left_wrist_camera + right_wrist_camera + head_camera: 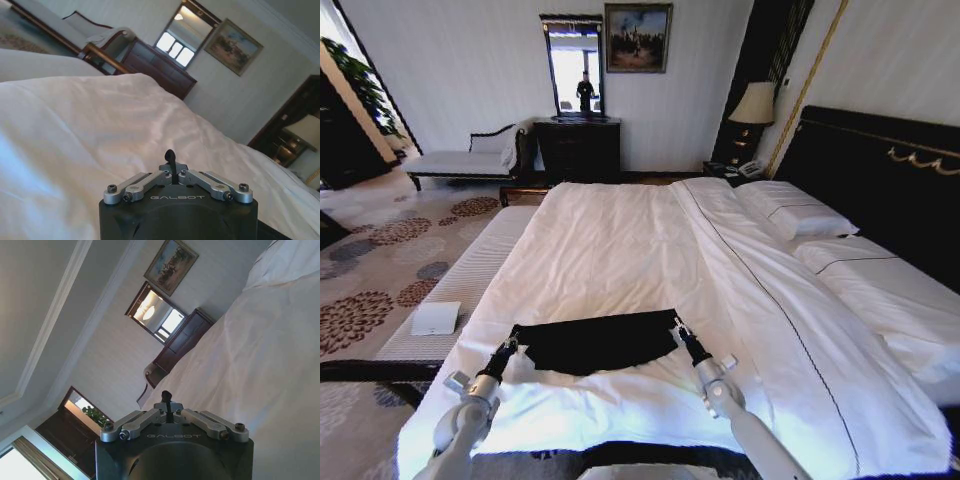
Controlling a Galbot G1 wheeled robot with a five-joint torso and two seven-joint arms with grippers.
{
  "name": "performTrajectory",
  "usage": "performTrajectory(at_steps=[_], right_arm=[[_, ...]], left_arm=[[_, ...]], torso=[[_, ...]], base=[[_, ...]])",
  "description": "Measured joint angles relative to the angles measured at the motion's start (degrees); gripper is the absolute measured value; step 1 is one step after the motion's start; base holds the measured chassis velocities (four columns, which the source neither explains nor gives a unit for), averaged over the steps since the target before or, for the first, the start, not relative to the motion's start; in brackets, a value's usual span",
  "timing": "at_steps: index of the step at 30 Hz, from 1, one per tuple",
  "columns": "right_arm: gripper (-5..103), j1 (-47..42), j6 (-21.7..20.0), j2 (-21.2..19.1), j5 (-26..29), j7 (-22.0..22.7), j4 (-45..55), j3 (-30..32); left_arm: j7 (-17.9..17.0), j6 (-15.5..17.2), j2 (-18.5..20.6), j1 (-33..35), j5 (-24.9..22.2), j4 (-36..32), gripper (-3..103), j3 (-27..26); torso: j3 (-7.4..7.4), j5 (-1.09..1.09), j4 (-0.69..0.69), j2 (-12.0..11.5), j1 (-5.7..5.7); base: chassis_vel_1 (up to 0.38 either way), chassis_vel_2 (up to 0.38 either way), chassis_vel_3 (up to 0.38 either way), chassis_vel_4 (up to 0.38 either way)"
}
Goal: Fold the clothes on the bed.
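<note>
A black garment [595, 342] lies flat on the near part of the bed [620, 230], which has white sheets. Its far edge runs taut between my two grippers. My left gripper [512, 342] sits at the garment's left far corner and my right gripper [680, 332] at its right far corner. In the left wrist view the left gripper [170, 156] has its fingers pinched together over the white sheet [100, 130]. The right gripper [166, 396] looks the same in the right wrist view. Both appear shut on the cloth's edge.
White pillows [795, 215] lie against the dark headboard [880, 170] on the right. A striped bench [470, 275] with a white pad [435, 318] runs along the bed's left side. A chaise [470, 160], a dark dresser [578, 148] and a lamp [755, 103] stand at the far wall.
</note>
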Motion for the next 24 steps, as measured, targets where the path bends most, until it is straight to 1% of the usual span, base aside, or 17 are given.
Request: performTrajectory(at_steps=[1, 4, 8, 11, 12, 14, 15, 16, 17, 19, 20, 21, 23, 24], right_arm=[[1, 0.0, 0.0, 0.0, 0.0, 0.0, 0.0, 0.0], [1, -2.29, 0.45, -0.02, -0.39, -1.13, 1.21, 0.8], [1, -3.89, 0.97, 0.52, -1.54, -1.75, 1.45, 1.31], [1, -5.32, 1.31, 0.86, -3.35, -1.18, 1.31, 1.73], [1, -5.32, 1.31, 0.86, -3.35, -1.18, 1.31, 1.73], [1, -6.34, 1.6, 0.78, -4.72, 0.48, 1.97, 2.11], [-2, -6.95, 1.88, 0.5, -5.61, 1.21, 2.7, 2.51], [4, -7.56, 2.15, 0.16, -6.54, 1.91, 3.6, 3.06], [4, -7.56, 2.15, 0.16, -6.54, 1.91, 3.6, 3.06], [15, -9.66, 2.57, -0.3, -9.07, 4.78, 7.45, 5.34], [15, -10.73, 2.67, -0.51, -10.21, 7.37, 10.16, 6.84], [15, -10.73, 2.67, -0.51, -10.21, 7.37, 10.16, 6.84], [26, -11.36, 2.74, -1.46, -12.21, 12.78, 14.49, 8.49], [32, -11.09, 2.66, -2.14, -13.41, 15.53, 16.0, 8.63]], left_arm=[[0.0, 0.0, 0.0, 0.0, 0.0, 0.0, 1, 0.0], [0.02, -1.7, -0.84, 1.51, 3.2, -0.98, 1, 0.64], [-0.14, -2.65, -1.41, 2.81, 4.62, -1.02, 1, 0.76], [-2.09, -3.25, -1.98, 4.22, 6.1, -1.42, 1, 0.91], [-2.09, -3.25, -1.98, 4.22, 6.1, -1.42, 1, 0.91], [-4.01, -3.8, -2.16, 5.29, 7.28, -3.09, -1, 0.82], [-4.75, -4.6, -2.19, 5.94, 8.09, -4.37, 5, 0.52], [-5.27, -5.75, -2.2, 6.57, 9.02, -5.68, 10, 0.11], [-5.27, -5.75, -2.2, 6.57, 9.02, -5.68, 10, 0.11], [-5.91, -9.18, -1.96, 8.07, 11.76, -9.8, 22, -0.83], [-6.21, -10.29, -1.56, 8.64, 12.86, -12.19, 22, -1.39], [-6.21, -10.29, -1.56, 8.64, 12.86, -12.19, 22, -1.39], [-6.93, -11.02, -1.01, 9.04, 14.77, -15.57, 32, -2.44], [-8.06, -10.43, -0.81, 8.73, 16.14, -16.97, 38, -2.93]], torso=[[0.0, 0.0, 0.0, 0.0, 0.0], [0.0, 0.0, 0.0, 0.0, 0.0], [0.0, -0.01, 0.0, -0.01, 0.0], [0.0, -0.02, 0.0, -0.01, 0.0], [0.0, -0.02, 0.0, -0.01, 0.0], [0.0, -0.01, 0.0, -0.01, 0.0], [0.01, 0.0, 0.0, -0.02, 0.0], [0.01, 0.0, 0.0, -0.02, 0.0], [0.01, 0.0, 0.0, -0.02, 0.0], [0.0, -0.02, 0.01, -0.01, 0.0], [0.0, 0.0, -0.01, -0.01, 0.0], [0.0, 0.0, -0.01, -0.01, 0.0], [0.0, -0.03, -0.01, -0.01, -0.01], [0.0, -0.02, 0.0, -0.01, -0.01]], base=[[0.0, 0.0, 0.0, 0.0], [0.0, 0.0, 0.0, 0.0], [0.0, 0.0, 0.0, 0.0], [0.0, 0.0, 0.0, 0.0], [0.0, 0.0, 0.0, 0.0], [0.0, 0.0, 0.0, 0.0], [0.0, 0.0, 0.0, 0.0], [0.0, 0.0, 0.0, 0.0], [0.0, 0.0, 0.0, 0.0], [0.0, 0.0, 0.0, 0.0], [0.0, 0.0, 0.0, 0.0], [0.0, 0.0, 0.0, 0.0], [0.0, 0.0, 0.0, 0.0], [0.0, 0.0, 0.0, 0.0]])
